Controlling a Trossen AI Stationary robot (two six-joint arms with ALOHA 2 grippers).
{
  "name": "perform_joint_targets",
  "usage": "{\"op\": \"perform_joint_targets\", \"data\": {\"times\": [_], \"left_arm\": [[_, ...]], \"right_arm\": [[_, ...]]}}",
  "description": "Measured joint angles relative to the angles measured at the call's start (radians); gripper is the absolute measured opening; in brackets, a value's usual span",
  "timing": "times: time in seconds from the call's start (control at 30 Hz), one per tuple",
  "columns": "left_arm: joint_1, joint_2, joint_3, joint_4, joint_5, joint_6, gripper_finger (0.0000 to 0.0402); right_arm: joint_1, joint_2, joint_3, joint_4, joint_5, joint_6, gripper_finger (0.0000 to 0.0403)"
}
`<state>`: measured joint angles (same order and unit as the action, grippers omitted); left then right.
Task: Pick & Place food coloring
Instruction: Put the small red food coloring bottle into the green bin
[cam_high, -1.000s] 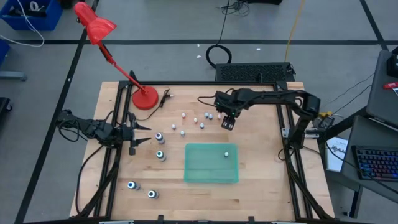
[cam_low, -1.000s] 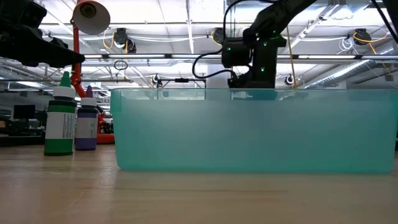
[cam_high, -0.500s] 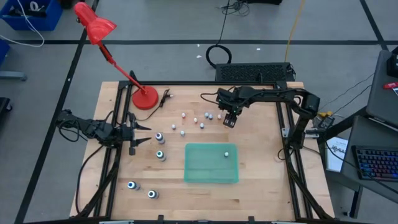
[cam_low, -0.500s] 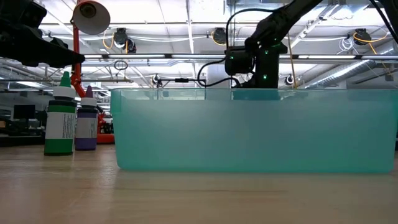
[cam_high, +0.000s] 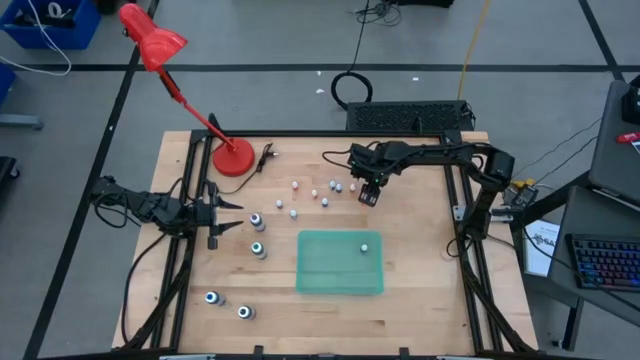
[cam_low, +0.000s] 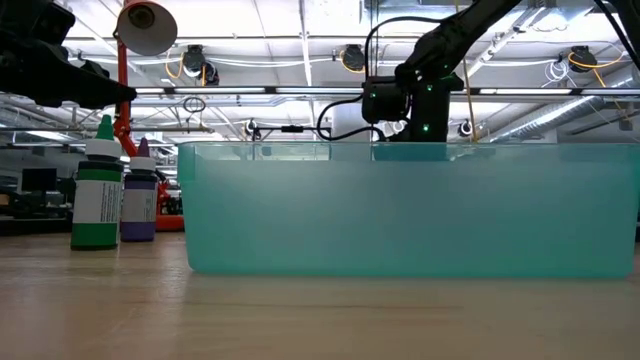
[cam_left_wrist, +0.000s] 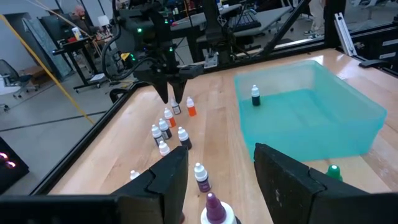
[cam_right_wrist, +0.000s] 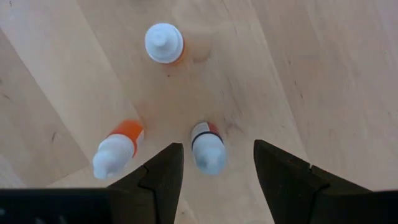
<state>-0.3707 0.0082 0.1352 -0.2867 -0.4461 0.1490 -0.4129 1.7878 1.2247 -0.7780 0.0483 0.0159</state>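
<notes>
Several tiny whitish food coloring bottles (cam_high: 314, 193) stand on the wooden table left of my right gripper (cam_high: 368, 194). That gripper is open and points down. In the right wrist view its fingers stand on either side of one small bottle (cam_right_wrist: 207, 147) without touching it. An orange-banded bottle (cam_right_wrist: 118, 147) and a white-capped one (cam_right_wrist: 165, 43) stand close by. One small bottle (cam_high: 365, 247) stands inside the teal bin (cam_high: 312, 280). My left gripper (cam_high: 226, 212) waits open at the table's left, near bigger bottles (cam_high: 256, 221).
A red desk lamp's base (cam_high: 232, 158) sits at the far left. Bigger bottles stand near the left (cam_high: 259, 249) and toward the near left (cam_high: 212, 297) (cam_high: 245, 312). A green (cam_low: 97, 190) and a purple bottle (cam_low: 138, 200) show in the low view beside the bin (cam_low: 400, 215).
My right gripper has gone down a little over the small bottles and shifted slightly toward the table's right, staying open. The bottles and the bin have kept their places.
</notes>
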Motion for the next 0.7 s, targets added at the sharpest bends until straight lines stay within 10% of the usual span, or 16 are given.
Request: {"op": "perform_joint_targets", "data": {"times": [0.7], "left_arm": [[0.000,0.000,0.000,0.000,0.000,0.000,0.0186]], "right_arm": [[0.000,0.000,-0.049,0.027,-0.001,-0.002,0.0152]]}}
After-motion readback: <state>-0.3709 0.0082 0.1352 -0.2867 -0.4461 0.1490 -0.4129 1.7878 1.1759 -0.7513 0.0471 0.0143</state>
